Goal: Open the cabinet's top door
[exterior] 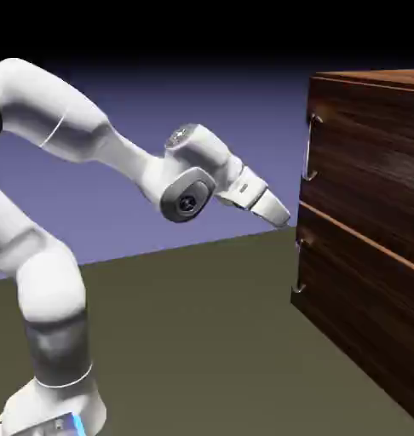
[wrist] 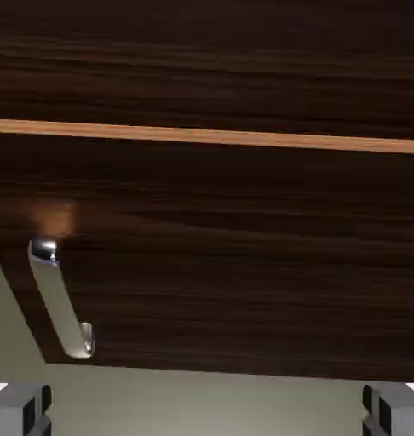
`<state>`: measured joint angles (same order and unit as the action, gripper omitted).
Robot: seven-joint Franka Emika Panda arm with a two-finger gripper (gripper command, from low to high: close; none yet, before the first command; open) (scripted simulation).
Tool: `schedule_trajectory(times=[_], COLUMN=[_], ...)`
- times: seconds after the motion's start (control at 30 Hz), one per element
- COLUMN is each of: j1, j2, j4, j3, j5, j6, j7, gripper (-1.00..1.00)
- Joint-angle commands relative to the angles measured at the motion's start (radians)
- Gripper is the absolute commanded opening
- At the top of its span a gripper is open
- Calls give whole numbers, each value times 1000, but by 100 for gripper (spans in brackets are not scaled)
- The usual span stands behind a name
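Cabinet (exterior: pixel 364 221) of dark brown streaked wood grain, large and boxy with orange-brown edges, stood at 3 o'clock in the exterior view on the olive-brown table (exterior: pixel 202 341). Showed two stacked front panels, split by a thin orange-brown seam. Upper dark wood-grain panel, the top door (exterior: pixel 306 149), sat flush and shut at about 2 o'clock, with its thin vertical silver bar handle (exterior: pixel 309 146) on the front edge. Lower dark wood-grain panel (exterior: pixel 300 268) lay directly beneath at about 4 o'clock, also shut, with a like silver bar handle (exterior: pixel 299 266). Nothing of either compartment's inside could be seen, both fronts being closed.

White jointed robot arm (exterior: pixel 91 145) rose from 8 o'clock and reached toward 3 o'clock. Two-finger gripper (exterior: pixel 283 217) pointed slightly downward at the cabinet front, level with the seam between the panels, below the upper handle and above the lower one. Looked just beside the wood, though touching or not could not be told from this view.

In the hand view, grey finger tips (wrist: pixel 19 409) sat at 7 and 5 o'clock, spread wide apart, with nothing between them but table and wood. Gripper (wrist: pixel 207 413) held nothing. Silver handle of the lower panel (wrist: pixel 61 298) appeared at 8 o'clock, tilted, clear of both fingers. Orange-brown seam (wrist: pixel 207 134) ran across toward 12 o'clock.
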<state>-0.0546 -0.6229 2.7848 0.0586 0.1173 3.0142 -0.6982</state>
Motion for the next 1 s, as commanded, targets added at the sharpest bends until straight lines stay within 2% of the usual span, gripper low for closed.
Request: schedule_trajectory(times=[0.0, 0.97], j1=[-25, -741], j2=[-20, -588], j4=[-9, -280], j3=[22, 652], j5=[44, 1305], j6=[-8, -253], j7=[16, 476], gripper=[100, 100])
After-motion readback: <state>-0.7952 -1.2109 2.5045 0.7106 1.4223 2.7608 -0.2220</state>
